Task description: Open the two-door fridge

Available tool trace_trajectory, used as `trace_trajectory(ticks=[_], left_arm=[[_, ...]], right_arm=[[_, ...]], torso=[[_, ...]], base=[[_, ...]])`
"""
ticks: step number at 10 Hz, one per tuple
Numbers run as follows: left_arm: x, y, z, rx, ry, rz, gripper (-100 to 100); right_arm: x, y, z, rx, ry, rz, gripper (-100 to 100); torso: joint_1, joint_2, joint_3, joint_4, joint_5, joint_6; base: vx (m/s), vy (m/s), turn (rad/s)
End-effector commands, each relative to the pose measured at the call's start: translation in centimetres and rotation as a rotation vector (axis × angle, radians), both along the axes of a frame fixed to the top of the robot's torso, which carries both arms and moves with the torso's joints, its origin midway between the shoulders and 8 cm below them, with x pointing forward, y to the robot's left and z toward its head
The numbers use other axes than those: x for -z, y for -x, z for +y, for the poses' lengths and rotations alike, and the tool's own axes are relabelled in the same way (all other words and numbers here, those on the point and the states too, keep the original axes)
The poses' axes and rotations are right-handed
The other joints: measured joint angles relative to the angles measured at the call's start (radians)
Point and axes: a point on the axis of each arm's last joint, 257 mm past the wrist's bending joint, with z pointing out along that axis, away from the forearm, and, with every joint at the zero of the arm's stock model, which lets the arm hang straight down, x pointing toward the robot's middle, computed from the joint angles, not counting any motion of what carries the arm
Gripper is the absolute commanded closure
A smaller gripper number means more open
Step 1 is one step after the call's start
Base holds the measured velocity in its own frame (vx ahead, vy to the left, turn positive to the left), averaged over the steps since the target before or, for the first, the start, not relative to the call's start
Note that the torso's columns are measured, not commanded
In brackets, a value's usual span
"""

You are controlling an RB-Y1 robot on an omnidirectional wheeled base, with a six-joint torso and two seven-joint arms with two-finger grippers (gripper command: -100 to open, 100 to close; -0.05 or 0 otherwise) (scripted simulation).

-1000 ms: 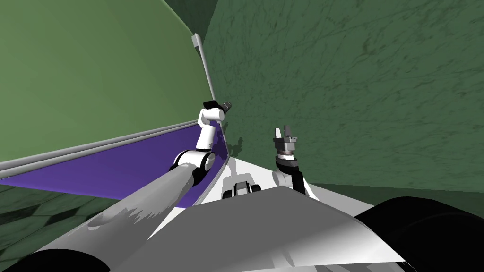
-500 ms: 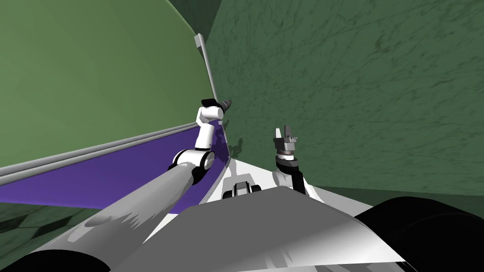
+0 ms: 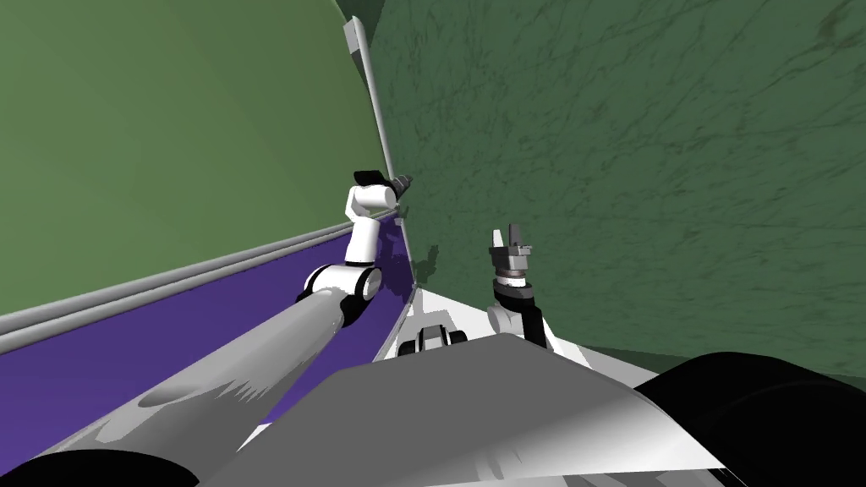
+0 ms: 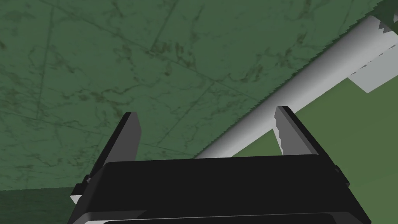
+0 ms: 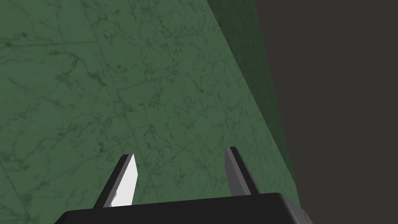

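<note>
The right gripper (image 3: pixel 512 232) stood raised at 12 o'clock, jaws moderately apart and empty. Farther out, at 11 o'clock, the left gripper (image 3: pixel 402 183) held its jaws wide. The grey handle (image 4: pixel 311 77) of the light green fridge door (image 3: pixel 169 127) lay beyond the fingertips. A dark green wall (image 3: pixel 634 169) stood beyond.

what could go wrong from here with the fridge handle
The left gripper stands open around the handle, not clamped, so a pull may let the handle slip out. The handle lies beyond the fingertips, so closing now may grip nothing. The right gripper points at the wall and might brush it if the torso turns.
</note>
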Motion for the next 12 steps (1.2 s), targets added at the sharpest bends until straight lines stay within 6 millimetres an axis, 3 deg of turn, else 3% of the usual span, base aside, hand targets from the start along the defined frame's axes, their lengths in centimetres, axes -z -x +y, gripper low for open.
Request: trace_trajectory(ticks=[1, 5, 7, 8, 9, 11, 12], left_arm=[[-0.8, 0.2, 0.4, -0.004, -0.001, -0.002, -100], [-2.0, 0.3, 1.2, -0.010, -0.001, -0.005, -100], [-1.8, 0.3, 1.1, -0.010, -0.001, -0.005, -100], [-1.8, 0.3, 1.1, -0.010, -0.001, -0.004, 100], [-1.7, 1.2, -1.8, 0.045, 0.001, -0.002, 100], [-1.7, 2.3, -4.7, 0.100, 0.002, 0.000, 100], [-1.7, 3.5, -7.5, 0.155, 0.003, 0.001, 100]], right_arm=[[0.0, 0.0, 0.0, 0.000, 0.000, 0.000, 0], [0.0, 0.0, 0.0, 0.000, 0.000, 0.000, 0], [0.0, 0.0, 0.0, 0.000, 0.000, 0.000, 0], [0.0, 0.0, 0.0, 0.000, 0.000, 0.000, 0], [0.0, 0.0, 0.0, 0.000, 0.000, 0.000, 0], [0.0, 0.0, 0.0, 0.000, 0.000, 0.000, 0], [0.0, 0.0, 0.0, 0.000, 0.000, 0.000, 0]], torso=[[0.002, 0.000, 0.000, 0.000, 0.000, 0.000], [0.003, -0.003, -0.002, -0.001, 0.001, 0.000], [-0.006, 0.006, 0.004, 0.002, -0.002, 0.001], [-0.004, 0.007, 0.005, 0.003, -0.002, 0.000], [-0.001, 0.004, 0.003, 0.002, 0.000, 0.000], [0.004, 0.010, 0.006, 0.003, 0.001, 0.000], [0.003, 0.005, 0.004, 0.002, 0.001, 0.000]], base=[[0.176, 0.130, -0.004], [0.192, 0.135, -0.002], [0.004, -0.007, 0.008], [0.000, 0.000, 0.000], [-0.148, 0.008, -0.177], [-0.273, 0.032, -0.147], [-0.250, -0.025, -0.194]])
